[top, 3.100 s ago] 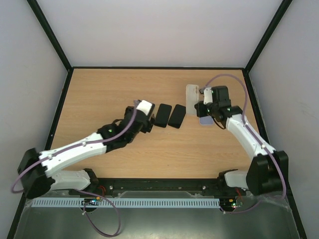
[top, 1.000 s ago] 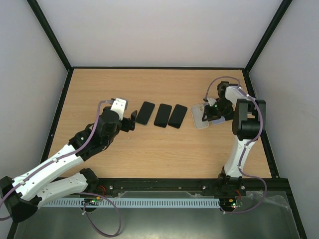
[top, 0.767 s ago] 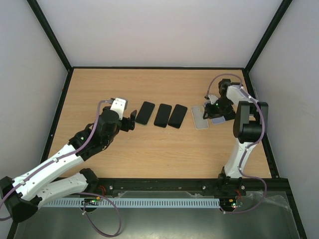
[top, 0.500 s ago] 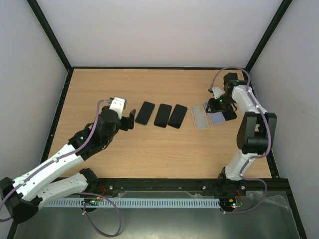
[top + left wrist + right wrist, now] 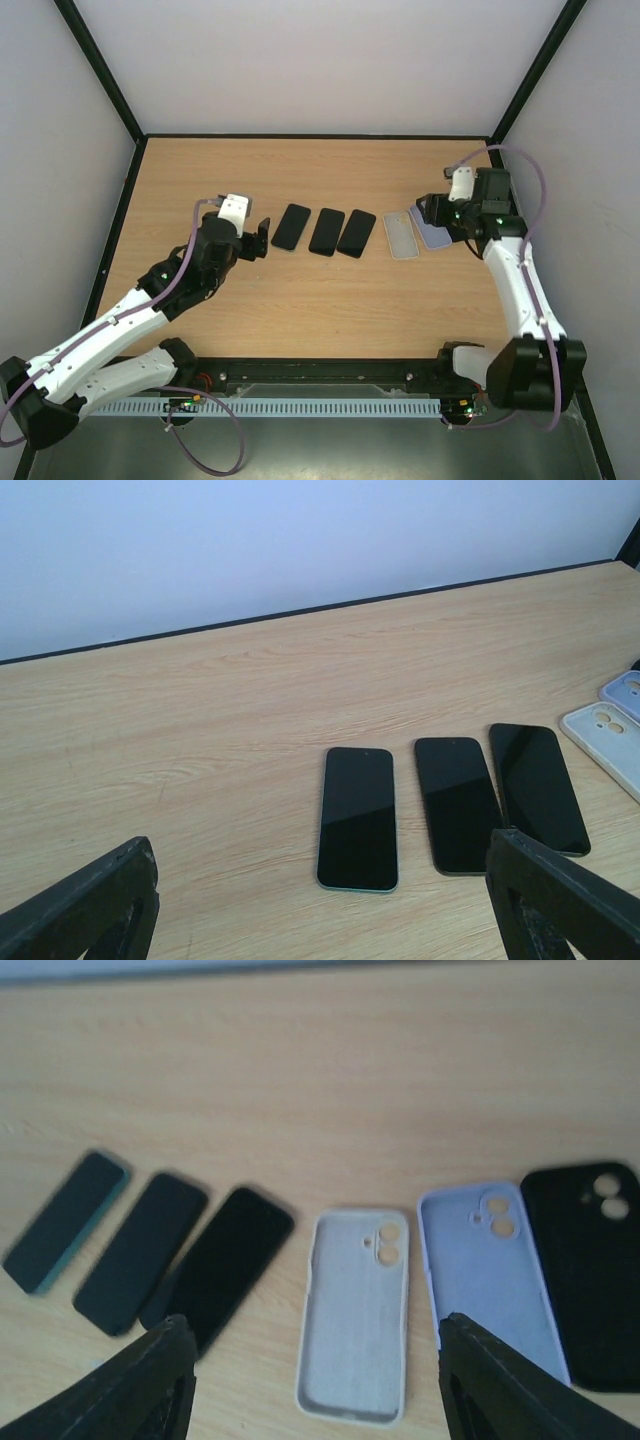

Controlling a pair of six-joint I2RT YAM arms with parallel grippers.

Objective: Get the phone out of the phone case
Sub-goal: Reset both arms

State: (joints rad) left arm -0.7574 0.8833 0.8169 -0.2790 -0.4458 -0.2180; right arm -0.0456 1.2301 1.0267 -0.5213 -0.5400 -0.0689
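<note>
Three dark phones (image 5: 326,231) lie side by side on the wooden table, all bare; the left wrist view shows them (image 5: 358,817) just ahead. To their right lie three empty phone cases: a white one (image 5: 358,1315), a lavender one (image 5: 490,1275) and a black one (image 5: 585,1270). In the top view the white case (image 5: 401,236) and the lavender case (image 5: 432,232) show. My right gripper (image 5: 430,210) hovers open over the cases' right side, holding nothing. My left gripper (image 5: 258,238) is open just left of the phones, empty.
Black frame posts and pale walls enclose the table (image 5: 320,300). The right wall stands close behind my right arm. Bare wood stretches in front of and behind the row of phones and cases.
Three seconds ago two phones lay bare; now three do. In the last second my right gripper opened and drew back right from the cases as its arm swung round. Before that, the left arm rose a little and moved left.
</note>
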